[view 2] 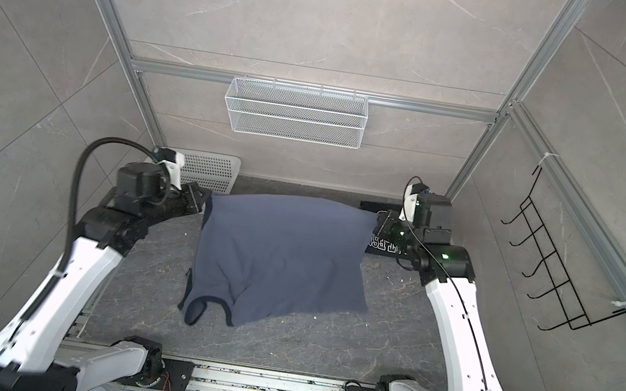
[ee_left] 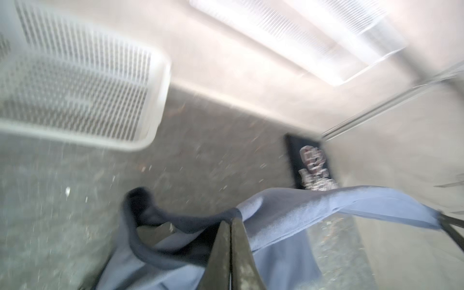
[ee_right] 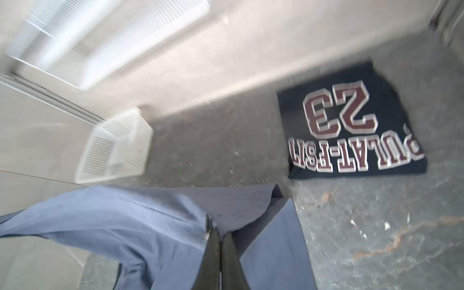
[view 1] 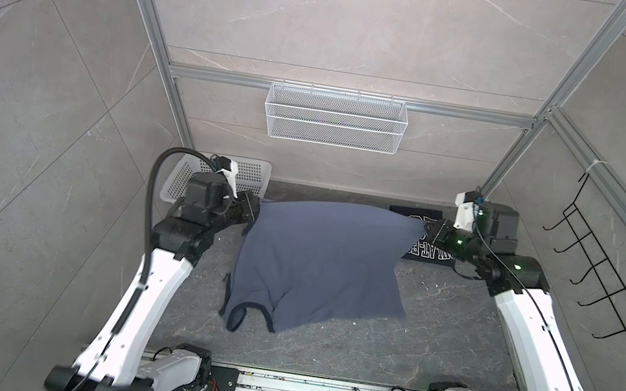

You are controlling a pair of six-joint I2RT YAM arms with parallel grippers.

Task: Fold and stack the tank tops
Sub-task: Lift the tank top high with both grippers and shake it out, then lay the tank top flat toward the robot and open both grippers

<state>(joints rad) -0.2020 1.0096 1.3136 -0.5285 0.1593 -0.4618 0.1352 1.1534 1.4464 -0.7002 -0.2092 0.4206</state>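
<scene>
While the left end effector [ee_left: 230, 222] and right end effector [ee_right: 217, 233] are both pinched on the soft blue-grey cloth tank top [view 1: 319, 256], held up just beside the folded dark navy "23" top [ee_right: 351, 120], move them together, keeping its edge tight.

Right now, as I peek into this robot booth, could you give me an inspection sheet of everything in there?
Surface: dark marbled tabletop, dotted with pale specks.
Job's things: blue-grey tank top lifted by its far edge, strap end resting on the table; dark "23" tank top folded flat at the far right.
Clutter: white perforated basket in the far left corner.
Grippers: left claw and right claw each shut on a corner of the blue-grey top.
Cables: black hose looping over the left arm; thin cable along the right arm.
Surroundings: mesh basket on the back rail; black hook rack on the right wall.
</scene>
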